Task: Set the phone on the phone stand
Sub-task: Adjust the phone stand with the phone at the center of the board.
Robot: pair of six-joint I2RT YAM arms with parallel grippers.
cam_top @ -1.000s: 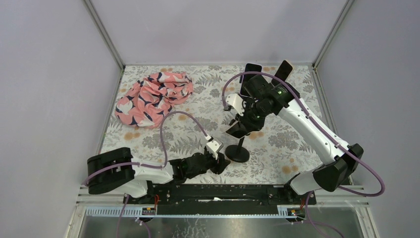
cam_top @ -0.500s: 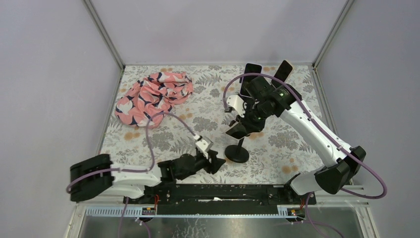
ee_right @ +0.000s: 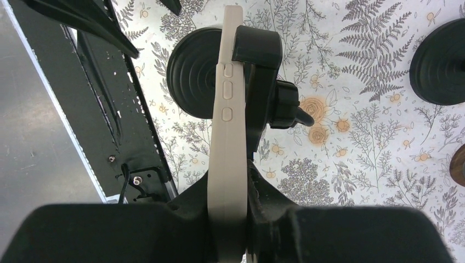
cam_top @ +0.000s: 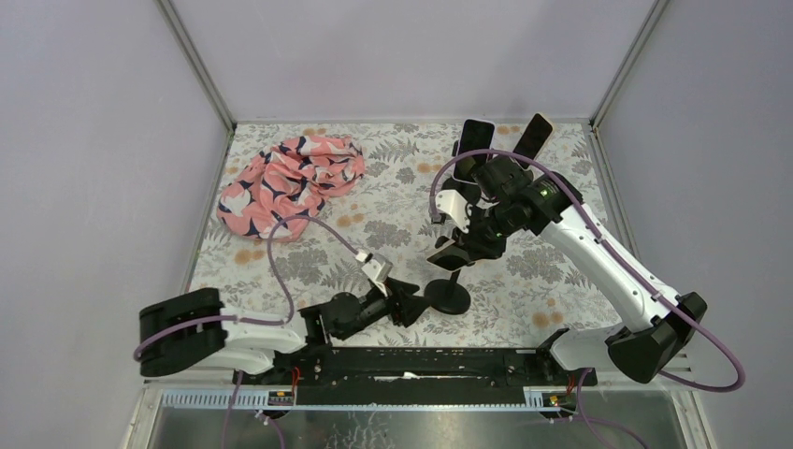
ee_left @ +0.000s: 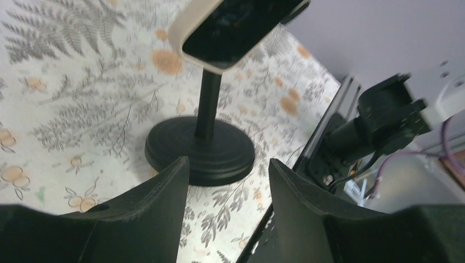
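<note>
A phone in a beige case is held by my right gripper, which is shut on it. In the right wrist view the phone stands edge-on, its back against the black head of the phone stand, above the stand's round base. The stand base sits near the table's front edge. My left gripper is open and empty just left of that base. The left wrist view shows the phone atop the pole and the base just beyond my left gripper.
Two other phones lean on stands at the back right; one stand base shows in the right wrist view. A pink patterned cloth lies at the back left. The black rail runs along the near edge.
My right gripper has shifted slightly toward the front with the phone, onto the stand's head. My left arm has swung while its open gripper stays beside the stand base.
</note>
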